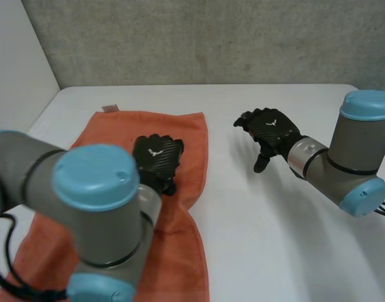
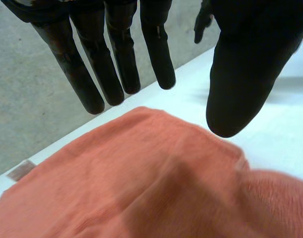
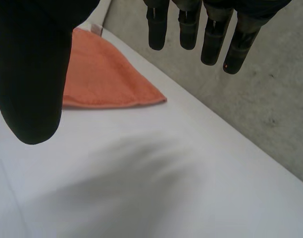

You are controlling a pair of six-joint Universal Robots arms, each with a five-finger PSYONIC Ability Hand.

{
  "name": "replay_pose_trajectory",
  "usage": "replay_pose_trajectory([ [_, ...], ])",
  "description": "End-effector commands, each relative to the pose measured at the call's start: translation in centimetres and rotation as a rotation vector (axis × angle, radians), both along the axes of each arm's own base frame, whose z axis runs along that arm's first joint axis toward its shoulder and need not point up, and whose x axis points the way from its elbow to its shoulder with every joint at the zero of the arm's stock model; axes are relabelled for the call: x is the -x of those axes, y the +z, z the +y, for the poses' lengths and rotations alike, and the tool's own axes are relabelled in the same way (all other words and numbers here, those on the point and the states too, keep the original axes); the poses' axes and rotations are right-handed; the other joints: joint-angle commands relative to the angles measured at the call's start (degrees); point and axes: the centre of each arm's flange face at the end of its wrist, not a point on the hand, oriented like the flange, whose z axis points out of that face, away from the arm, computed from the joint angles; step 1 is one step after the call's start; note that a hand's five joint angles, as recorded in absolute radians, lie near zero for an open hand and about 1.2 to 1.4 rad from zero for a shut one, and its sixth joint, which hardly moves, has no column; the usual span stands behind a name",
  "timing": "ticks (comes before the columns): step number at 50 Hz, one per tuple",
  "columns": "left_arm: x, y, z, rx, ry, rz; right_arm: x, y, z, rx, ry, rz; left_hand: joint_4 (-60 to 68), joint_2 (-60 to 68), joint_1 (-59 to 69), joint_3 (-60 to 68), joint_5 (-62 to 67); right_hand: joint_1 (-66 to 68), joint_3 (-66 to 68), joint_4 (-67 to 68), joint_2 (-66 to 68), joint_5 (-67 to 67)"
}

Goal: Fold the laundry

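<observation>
A white table (image 1: 274, 239) with a smooth, plain surface stretches across the scene. Just behind its far edge rises a rough, speckled grey concrete wall (image 1: 211, 38). A smooth white wall (image 1: 16, 63) stands along the table's left side, meeting the grey one at a corner.

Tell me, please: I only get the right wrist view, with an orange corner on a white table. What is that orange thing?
Observer: The head view shows a whole orange towel, lying spread out on the robot's left side of the table.
Operator: Is anything holding it?
Observer: No. The left hand is over its middle, but the left wrist view shows its fingers straight, holding nothing.
</observation>
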Motion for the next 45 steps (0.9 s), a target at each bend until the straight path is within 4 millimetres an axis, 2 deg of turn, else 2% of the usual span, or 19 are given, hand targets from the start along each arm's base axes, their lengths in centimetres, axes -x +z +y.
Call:
replay_pose_trajectory([
  [1,3.9,-2.6,-0.7,-0.059,-0.036,0.07,0.8,0.2,0.8,-0.011,-0.034,0.011,-0.97,-0.99,-1.54,-1.21,-0.71,-1.74,-2.03,-3.25,-2.48,-3.2],
  [6,4.7,-4.9,-1.3,-0.084,-0.036,0.042,0.9,0.1,0.7,-0.01,-0.038,0.02,-0.81,-0.82,-1.37,-1.04,-0.55,-1.74,-2.03,-3.25,-2.48,-3.2],
  [12,4.3,-7.5,-1.1,-0.142,-0.024,-0.022,0.8,0.0,0.8,-0.009,-0.036,0.023,-2.14,-2.16,-2.71,-2.38,-1.88,-1.74,-2.03,-3.25,-2.48,-3.2],
  [20,2.6,-8.3,-0.9,-0.196,0.011,-0.086,0.8,0.1,0.8,-0.008,-0.038,0.022,-9.88,-9.9,-10.45,-10.12,-9.62,-1.74,-2.03,-3.25,-2.48,-3.2],
  [28,1.1,-7.6,-1.5,-0.18,0.084,-0.102,0.8,0.1,0.9,-0.007,-0.036,0.024,-10.06,-10.08,-10.63,-10.29,-9.8,-1.74,-2.03,-3.25,-2.48,-3.2],
  [34,0.7,-7.4,-2.0,-0.179,0.106,-0.103,0.8,0.2,0.9,-0.007,-0.036,0.024,-8.54,-8.56,-9.11,-8.78,-8.28,-1.74,-2.03,-3.25,-2.48,-3.2],
  [43,-0.2,-8.0,-2.3,-0.176,0.114,-0.171,0.8,0.2,0.9,-0.004,-0.037,0.023,27.08,27.07,26.52,26.85,27.34,-1.74,-2.03,-3.25,-2.48,-3.2],
  [44,-0.3,-8.0,-2.4,-0.174,0.111,-0.185,0.8,0.2,0.9,-0.004,-0.035,0.024,38.27,38.26,37.71,38.04,38.53,-1.74,-2.03,-3.25,-2.48,-3.2],
  [45,-0.4,-8.0,-2.5,-0.172,0.116,-0.189,0.8,0.2,0.9,-0.003,-0.035,0.024,41.7,41.68,41.13,41.46,41.95,-1.74,-2.03,-3.25,-2.48,-3.2],
])
